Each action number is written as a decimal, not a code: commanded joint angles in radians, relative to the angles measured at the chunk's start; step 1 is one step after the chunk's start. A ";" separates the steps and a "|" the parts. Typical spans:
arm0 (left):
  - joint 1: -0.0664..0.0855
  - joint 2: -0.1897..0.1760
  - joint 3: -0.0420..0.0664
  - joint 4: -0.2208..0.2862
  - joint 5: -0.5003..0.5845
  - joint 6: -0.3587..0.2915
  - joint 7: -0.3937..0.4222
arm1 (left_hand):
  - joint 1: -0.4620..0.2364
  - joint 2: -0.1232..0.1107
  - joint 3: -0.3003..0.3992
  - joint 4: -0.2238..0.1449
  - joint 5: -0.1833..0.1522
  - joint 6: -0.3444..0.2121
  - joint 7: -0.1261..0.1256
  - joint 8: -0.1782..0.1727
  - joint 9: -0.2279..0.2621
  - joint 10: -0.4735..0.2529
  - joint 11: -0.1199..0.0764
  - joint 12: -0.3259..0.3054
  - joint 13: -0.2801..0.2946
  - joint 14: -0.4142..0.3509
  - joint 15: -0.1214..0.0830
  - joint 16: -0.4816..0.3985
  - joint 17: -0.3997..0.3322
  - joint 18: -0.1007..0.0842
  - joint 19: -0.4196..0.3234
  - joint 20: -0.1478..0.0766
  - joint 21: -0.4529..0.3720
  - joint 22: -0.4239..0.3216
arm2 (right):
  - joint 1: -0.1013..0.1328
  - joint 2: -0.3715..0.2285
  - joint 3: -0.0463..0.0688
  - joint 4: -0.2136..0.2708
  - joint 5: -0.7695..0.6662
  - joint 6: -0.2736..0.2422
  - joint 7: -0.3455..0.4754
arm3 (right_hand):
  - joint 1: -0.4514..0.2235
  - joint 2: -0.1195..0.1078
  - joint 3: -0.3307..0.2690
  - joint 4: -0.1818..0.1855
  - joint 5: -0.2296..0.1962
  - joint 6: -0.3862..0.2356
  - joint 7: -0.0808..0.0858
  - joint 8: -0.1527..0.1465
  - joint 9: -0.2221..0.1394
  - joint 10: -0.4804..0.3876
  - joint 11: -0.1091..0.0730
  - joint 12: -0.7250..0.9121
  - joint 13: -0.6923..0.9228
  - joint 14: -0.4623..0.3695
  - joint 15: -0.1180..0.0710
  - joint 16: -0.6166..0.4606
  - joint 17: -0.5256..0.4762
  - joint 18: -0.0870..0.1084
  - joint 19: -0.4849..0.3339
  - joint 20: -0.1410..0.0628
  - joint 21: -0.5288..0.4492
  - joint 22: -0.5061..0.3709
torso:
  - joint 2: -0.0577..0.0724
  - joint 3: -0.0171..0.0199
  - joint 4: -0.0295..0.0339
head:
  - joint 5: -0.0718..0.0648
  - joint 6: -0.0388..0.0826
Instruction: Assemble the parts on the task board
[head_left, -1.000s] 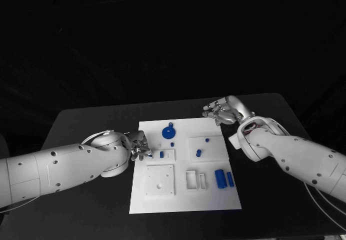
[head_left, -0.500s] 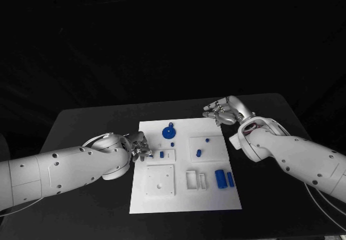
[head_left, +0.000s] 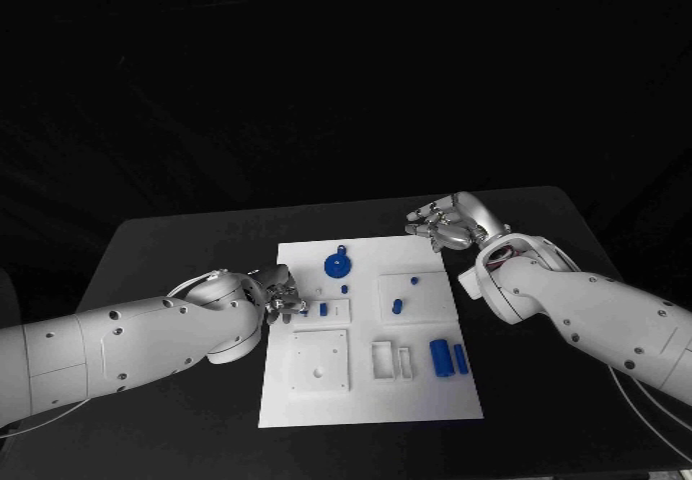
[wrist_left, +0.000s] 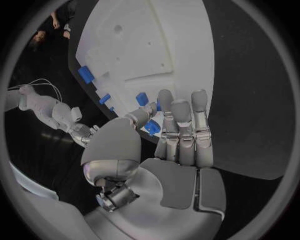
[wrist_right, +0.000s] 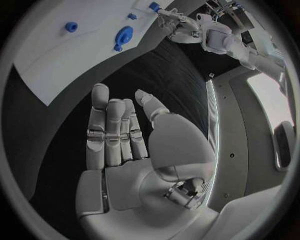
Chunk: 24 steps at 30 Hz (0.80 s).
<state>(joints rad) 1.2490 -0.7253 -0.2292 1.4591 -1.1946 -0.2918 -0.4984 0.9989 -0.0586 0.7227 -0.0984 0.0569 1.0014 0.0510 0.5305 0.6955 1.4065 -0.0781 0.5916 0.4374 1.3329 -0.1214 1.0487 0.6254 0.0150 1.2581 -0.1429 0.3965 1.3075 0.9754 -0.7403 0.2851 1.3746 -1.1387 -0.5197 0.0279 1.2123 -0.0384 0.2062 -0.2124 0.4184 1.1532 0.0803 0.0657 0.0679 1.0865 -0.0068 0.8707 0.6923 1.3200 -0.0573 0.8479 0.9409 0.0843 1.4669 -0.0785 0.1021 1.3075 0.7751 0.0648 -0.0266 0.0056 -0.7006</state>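
Our left hand (head_left: 280, 296) hovers at the left edge of the task board (head_left: 368, 400), thumb and fingers pinched on a small blue part (wrist_left: 152, 127), as the left wrist view shows. Our right hand (head_left: 450, 226) rests above the black surface (head_left: 173, 250) just beyond the board's far right corner, fingers straight and together, palm bare, holding nothing. On the white board a round blue part (head_left: 336, 265) lies near the far edge. Beside it, small blue pieces (head_left: 394, 305) sit on a raised white block. Two blue cylinders (head_left: 449, 358) lie side by side toward the near right, next to a white rectangular frame (head_left: 384, 361). A square white plate (head_left: 319, 359) occupies the near left.
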 joint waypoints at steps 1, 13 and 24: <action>-0.001 0.002 0.000 0.002 -0.008 -0.001 0.013 | 0.009 0.006 0.138 -0.135 0.003 0.054 -0.055 0.001 0.000 0.004 -0.001 0.001 0.001 0.003 -0.002 0.005 0.001 0.014 0.006 -0.001 -0.001 0.019 | -0.001 0.000 0.000 0.001 -0.001 0.012 0.010 | -0.003 -0.008 0.005 0.001 0.007 0.007 0.002 -0.003 0.000 0.003 -0.003 -0.006 0.000 0.002 -0.008 0.000 0.001 0.013 0.016 -0.006 -0.005 0.012 | 0.000 0.0000 0.0004 | -0.001 -0.002; -0.002 0.002 0.000 0.004 -0.008 0.049 0.006 | 0.012 0.006 0.138 -0.137 0.003 0.054 -0.054 0.001 -0.001 0.002 -0.001 0.000 0.001 0.001 -0.001 0.003 0.001 0.013 0.004 -0.001 -0.002 0.020 | -0.001 0.001 0.000 0.001 -0.001 0.012 0.010 | -0.003 -0.008 0.005 0.001 0.007 0.007 0.002 -0.003 0.000 0.003 -0.003 -0.006 0.000 0.002 -0.008 0.000 0.001 0.013 0.016 -0.006 -0.005 0.012 | 0.000 -0.0001 0.0005 | 0.000 -0.002; -0.002 0.001 0.000 0.002 -0.007 0.089 -0.009 | 0.012 0.007 0.137 -0.138 0.003 0.052 -0.053 0.000 -0.001 0.000 0.000 0.000 0.002 -0.001 0.000 0.002 0.001 0.013 0.003 0.000 -0.001 0.020 | -0.001 0.001 0.000 0.001 0.000 0.013 0.010 | -0.003 -0.008 0.005 0.001 0.007 0.007 0.002 -0.003 0.000 0.003 -0.003 -0.006 0.000 0.002 -0.008 0.000 0.001 0.013 0.016 -0.006 -0.005 0.012 | 0.000 -0.0002 0.0002 | 0.000 -0.003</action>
<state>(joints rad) 1.2504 -0.7259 -0.2266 1.4597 -1.2001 -0.2491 -0.5003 0.9989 -0.0586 0.7227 -0.0984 0.0566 1.0033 0.0491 0.5253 0.6928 1.4080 -0.0762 0.5916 0.4384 1.3328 -0.1210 1.0486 0.6253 0.0149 1.2580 -0.1428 0.3965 1.3073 0.9754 -0.7399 0.2851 1.3742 -1.1385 -0.5190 0.0282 1.2123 -0.0384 0.2061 -0.2124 0.4184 1.1532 0.0803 0.0657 0.0679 1.0866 -0.0069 0.8707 0.6923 1.3200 -0.0573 0.8479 0.9408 0.0843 1.4669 -0.0785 0.1021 1.3074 0.7750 0.0647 -0.0264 0.0060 -0.7034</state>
